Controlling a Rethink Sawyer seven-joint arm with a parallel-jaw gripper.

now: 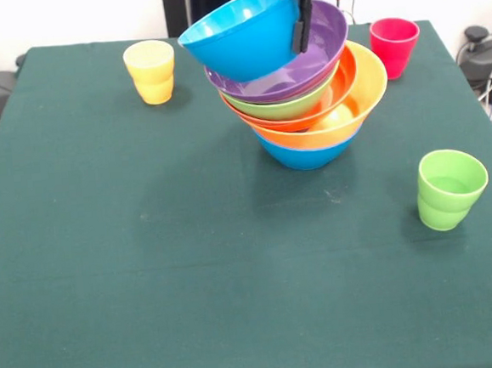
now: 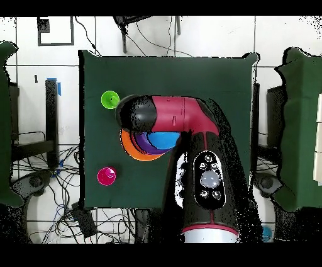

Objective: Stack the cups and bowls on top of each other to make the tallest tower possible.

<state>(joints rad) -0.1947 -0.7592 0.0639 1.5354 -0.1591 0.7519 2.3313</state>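
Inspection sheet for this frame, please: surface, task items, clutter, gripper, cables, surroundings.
Surface: green cloth, bare apart from the task items.
Job's things: leaning tower of nested bowls; tilted blue bowl on top; yellow cup, red-pink cup and green cup each upright, standing alone.
Clutter: nothing seen.
Gripper: gripper with fingers clamped on the blue bowl's rim.
Cables: loose wires on the floor beside the table.
Surroundings: tiled floor, dark equipment at the edges.

Yellow cup (image 1: 150,70) and most of tower (image 2: 133,148) under arm (image 2: 170,114) overhead.
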